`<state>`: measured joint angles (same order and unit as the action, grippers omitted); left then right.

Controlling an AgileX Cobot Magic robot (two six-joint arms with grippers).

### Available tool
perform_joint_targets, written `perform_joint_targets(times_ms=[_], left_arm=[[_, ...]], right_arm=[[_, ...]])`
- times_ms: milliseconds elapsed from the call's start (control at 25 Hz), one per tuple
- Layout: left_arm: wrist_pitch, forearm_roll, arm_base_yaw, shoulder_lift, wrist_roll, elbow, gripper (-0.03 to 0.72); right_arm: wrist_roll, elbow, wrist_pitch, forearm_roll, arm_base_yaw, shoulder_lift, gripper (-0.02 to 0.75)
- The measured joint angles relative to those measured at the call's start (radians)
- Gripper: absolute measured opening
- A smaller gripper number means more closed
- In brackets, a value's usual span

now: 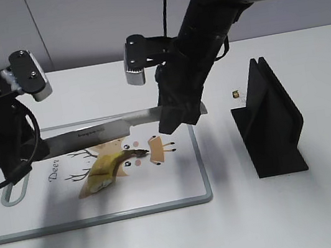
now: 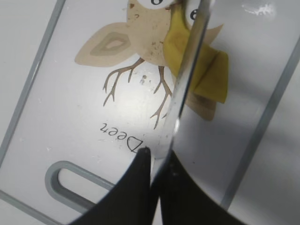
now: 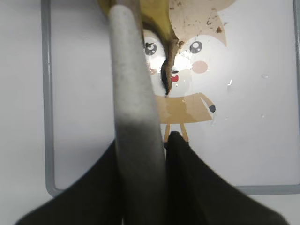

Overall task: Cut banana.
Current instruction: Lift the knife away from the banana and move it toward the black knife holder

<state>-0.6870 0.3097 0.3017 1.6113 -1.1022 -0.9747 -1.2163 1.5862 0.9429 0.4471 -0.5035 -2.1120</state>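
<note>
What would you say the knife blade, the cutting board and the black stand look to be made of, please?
Knife blade: polished metal, likely steel, going by its grey mirror sheen. Cutting board: probably smooth plastic, glossy white printed face with a grey rim. Black stand: matte black, perhaps plastic or coated metal; it's hard to tell.

banana (image 1: 106, 168): 1 | knife (image 1: 104, 132): 1 | cutting board (image 1: 165, 203): 1 | black stand (image 1: 270, 121): 1 | hands: 2 (left hand (image 1: 13, 157), right hand (image 1: 176, 113))

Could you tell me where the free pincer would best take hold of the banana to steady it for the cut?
Probably the dark stem end of the banana, approached from the right of the cutting board. The stub lies flat, its stem points right, and the knife hangs over its middle. Both pincers currently hold that knife.
</note>
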Motion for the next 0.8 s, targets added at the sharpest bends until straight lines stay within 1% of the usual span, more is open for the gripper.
perform_joint_targets(times_ms=[600,680,720,800], left_arm=[[-0.053,-0.009,0.005,-0.176,0.0,-0.003,0.031],[-0.051,-0.003,0.005,-0.195,0.008,-0.004,0.079],[-0.043,-0.001,0.005,-0.204,0.015,-0.005,0.132],[-0.029,-0.006,0.0,-0.222,0.03,-0.005,0.264]], right_arm=[[0.004,0.0,0.041,-0.01,-0.006,0.139,0.193],[0.005,0.0,0.049,-0.011,-0.006,0.153,0.187],[0.007,-0.001,0.057,-0.012,-0.006,0.159,0.183],[0.02,-0.002,0.073,-0.026,-0.004,0.169,0.166]])
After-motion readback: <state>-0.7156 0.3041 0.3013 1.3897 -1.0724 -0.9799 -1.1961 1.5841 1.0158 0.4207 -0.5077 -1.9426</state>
